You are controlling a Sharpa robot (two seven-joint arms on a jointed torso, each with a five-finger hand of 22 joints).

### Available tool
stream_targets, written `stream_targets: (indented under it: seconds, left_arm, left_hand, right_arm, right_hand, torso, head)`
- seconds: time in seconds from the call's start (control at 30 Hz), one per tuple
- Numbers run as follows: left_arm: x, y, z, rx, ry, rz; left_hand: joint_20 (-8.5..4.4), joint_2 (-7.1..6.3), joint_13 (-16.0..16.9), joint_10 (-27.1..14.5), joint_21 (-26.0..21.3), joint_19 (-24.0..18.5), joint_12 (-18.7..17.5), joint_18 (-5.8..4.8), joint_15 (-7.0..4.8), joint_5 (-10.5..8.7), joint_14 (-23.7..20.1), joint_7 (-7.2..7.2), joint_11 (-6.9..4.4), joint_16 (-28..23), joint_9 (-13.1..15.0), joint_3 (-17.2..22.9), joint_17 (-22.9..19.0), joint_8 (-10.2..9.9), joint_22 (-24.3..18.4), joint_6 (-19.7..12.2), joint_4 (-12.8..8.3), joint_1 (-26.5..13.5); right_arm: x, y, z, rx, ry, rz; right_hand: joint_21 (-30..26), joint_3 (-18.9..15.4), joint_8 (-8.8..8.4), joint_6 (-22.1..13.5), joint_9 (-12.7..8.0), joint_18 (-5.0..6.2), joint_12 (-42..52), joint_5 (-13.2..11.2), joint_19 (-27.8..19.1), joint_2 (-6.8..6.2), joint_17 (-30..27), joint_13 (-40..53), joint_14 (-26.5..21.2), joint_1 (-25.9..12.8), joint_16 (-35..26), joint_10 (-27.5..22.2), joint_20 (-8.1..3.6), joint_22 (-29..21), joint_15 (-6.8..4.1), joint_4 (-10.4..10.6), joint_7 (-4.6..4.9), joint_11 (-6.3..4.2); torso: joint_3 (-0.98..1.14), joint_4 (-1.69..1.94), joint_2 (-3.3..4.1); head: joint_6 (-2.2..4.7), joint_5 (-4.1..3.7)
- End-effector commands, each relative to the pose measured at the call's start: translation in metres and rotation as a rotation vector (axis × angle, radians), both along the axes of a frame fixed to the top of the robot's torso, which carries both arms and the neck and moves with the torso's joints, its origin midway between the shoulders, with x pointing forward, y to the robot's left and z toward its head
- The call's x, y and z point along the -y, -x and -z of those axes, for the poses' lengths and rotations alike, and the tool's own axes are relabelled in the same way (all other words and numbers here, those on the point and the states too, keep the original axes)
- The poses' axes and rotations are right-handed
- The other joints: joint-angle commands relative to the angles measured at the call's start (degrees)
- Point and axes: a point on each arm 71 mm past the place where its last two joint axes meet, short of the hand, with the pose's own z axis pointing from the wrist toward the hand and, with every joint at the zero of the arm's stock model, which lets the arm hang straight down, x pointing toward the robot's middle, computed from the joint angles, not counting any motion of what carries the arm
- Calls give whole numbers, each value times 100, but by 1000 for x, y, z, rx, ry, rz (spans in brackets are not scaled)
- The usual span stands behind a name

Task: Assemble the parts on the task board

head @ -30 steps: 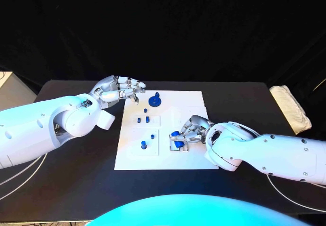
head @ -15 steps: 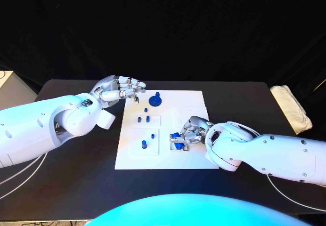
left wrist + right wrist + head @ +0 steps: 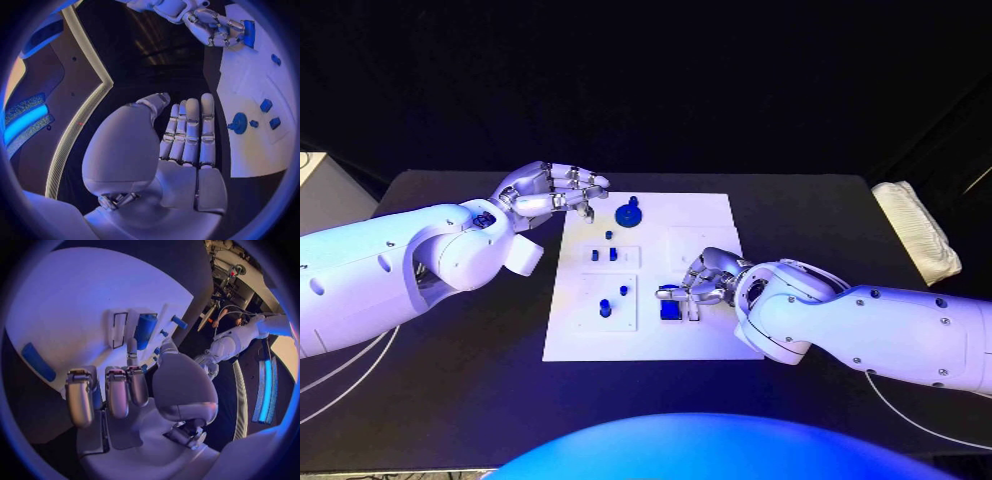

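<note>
Right hand [image 3: 708, 280] low on the task board [image 3: 704, 215], centre-right of the head frame, fingers curled toward a blue block [image 3: 671, 303] just left of and below the fingertips. Block's long axis roughly up-down in the frame, seated in or beside a raised white slot; which, cannot tell. Whether pinched or merely touched, cannot tell. Right hand plainly the nearer; next move judged a push or seat of that block.

Left hand [image 3: 554, 190] at upper left, off the board's corner, holding nothing, fingers together and out straight in the left wrist view. Round blue knob [image 3: 630, 213] just right of it.

Against a second ago: block darker, squarer to the slot, right fingers shifted slightly; left hand unchanged.
</note>
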Motion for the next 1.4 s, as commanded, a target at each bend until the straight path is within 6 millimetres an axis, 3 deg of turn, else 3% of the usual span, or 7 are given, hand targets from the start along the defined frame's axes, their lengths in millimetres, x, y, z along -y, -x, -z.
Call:
stream_targets:
  seconds: [0.03,0.13,0.27,0.5,0.67,1.03,1.4]
  left_arm:
    - [2,1,-1,-1,10,14]
    - [2,1,-1,-2,9,14]
    - [2,1,-1,-2,9,15]
    - [2,1,-1,-2,9,15]
    - [2,0,-1,-2,10,15]
    - [2,0,-1,7,14,10]
    - [3,0,-1,11,19,11]
  left_hand:
    - [-9,-23,-8,-33,-20,35,-24,30,37,-4,-13,10,4,-21,-5,-19,9,11,-5,11,10,21]
    - [-9,-23,-8,-33,-20,35,-24,30,37,-4,-13,10,4,-21,-5,-19,9,11,-5,11,10,21]
    - [-9,-23,-8,-33,-20,35,-24,30,37,-4,-13,10,4,-21,-5,-19,9,11,-5,11,10,21]
    - [-9,-23,-8,-33,-20,35,-24,30,37,-4,-13,10,4,-21,-5,-19,9,11,-5,11,10,21]
    - [-8,-23,-10,-43,-26,36,-27,30,39,-3,-15,13,7,-23,-8,-23,10,7,-8,3,16,23]
    - [-8,-23,-10,-43,-26,36,-27,30,39,-3,-15,13,7,-23,-8,-23,10,7,-8,3,16,23]
    - [-7,-21,-10,-45,-30,38,-25,30,40,-3,-15,14,7,-24,-9,-25,11,7,-11,0,18,30]
  right_arm:
    - [-1,0,-1,24,11,-7]
    - [-1,0,-1,26,14,-11]
    - [0,1,-2,32,16,-19]
    - [5,5,-6,62,0,-42]
    - [12,8,-13,110,-37,-37]
    - [63,11,-31,160,-45,34]
    - [109,20,-18,148,91,71]
  right_hand:
    - [-38,57,-70,-113,-32,-9,-126,32,570,-131,1307,876,549,-163,-6,150,0,1471,33,2,17,26]
    - [-68,89,-80,-149,-41,-4,-214,43,563,-218,1315,809,551,-232,-4,94,14,1463,48,2,35,42]
    - [-76,133,-83,-166,-45,-2,-237,45,562,-203,1303,795,547,-195,-9,79,22,1461,56,-6,43,50]
    - [-47,296,-20,-156,-44,-8,-220,-18,568,1,1318,849,551,666,-8,114,29,1469,55,-54,32,41]
    - [-5,317,88,-70,-18,-15,-167,-16,576,1,1344,911,558,1110,1,159,7,1480,23,-70,-11,4]
    - [112,339,1,-249,-75,-38,-80,-17,599,11,1451,996,584,1360,45,217,11,1510,46,-61,43,42]
    - [112,548,-159,-309,-177,-38,-56,-2,599,28,1477,1032,590,1740,55,235,56,1510,98,-85,104,97]
  torso:
    - [1,3,0]
    - [0,4,-1]
    - [1,6,0]
    - [3,2,-5]
    - [3,0,-7]
    - [-3,-2,-11]
    - [4,-27,-4]
  head:
    - [-2,-5]
    - [-5,-6]
    - [-14,1]
    - [-5,12]
    - [10,2]
    - [58,-83]
    - [78,-173]
